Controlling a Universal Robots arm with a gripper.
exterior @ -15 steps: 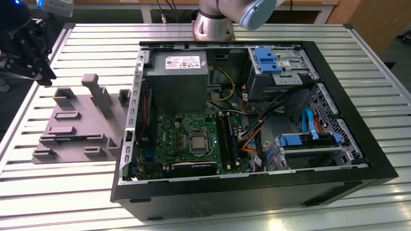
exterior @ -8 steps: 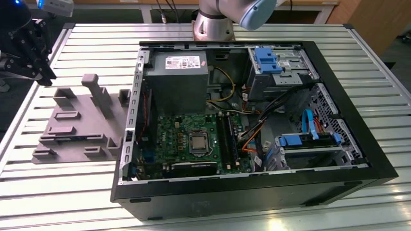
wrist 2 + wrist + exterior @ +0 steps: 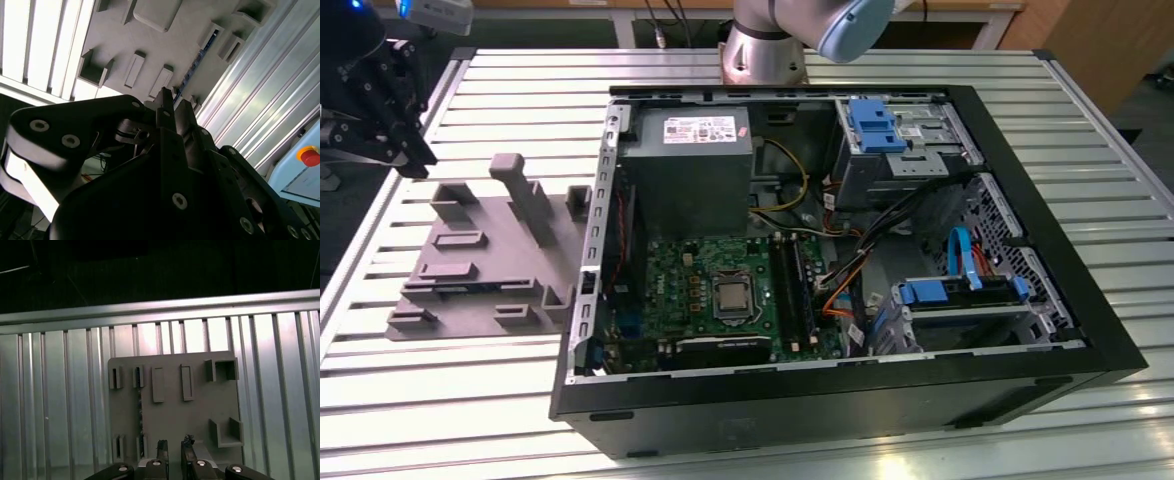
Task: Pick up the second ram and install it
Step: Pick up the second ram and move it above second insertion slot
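Currently the second ram (image 3: 140, 415) stands on edge in the grey holder block (image 3: 170, 420), at the exterior view's left of the computer case (image 3: 854, 400). The gripper (image 3: 175, 444) hovers over the block, fingers slightly apart and empty. We judge the ram light, stiff and fragile, so we would pinch its flat faces at mid-length.

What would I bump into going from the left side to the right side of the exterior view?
gripper → grey holder block → grey power supply → blue drive bay latch
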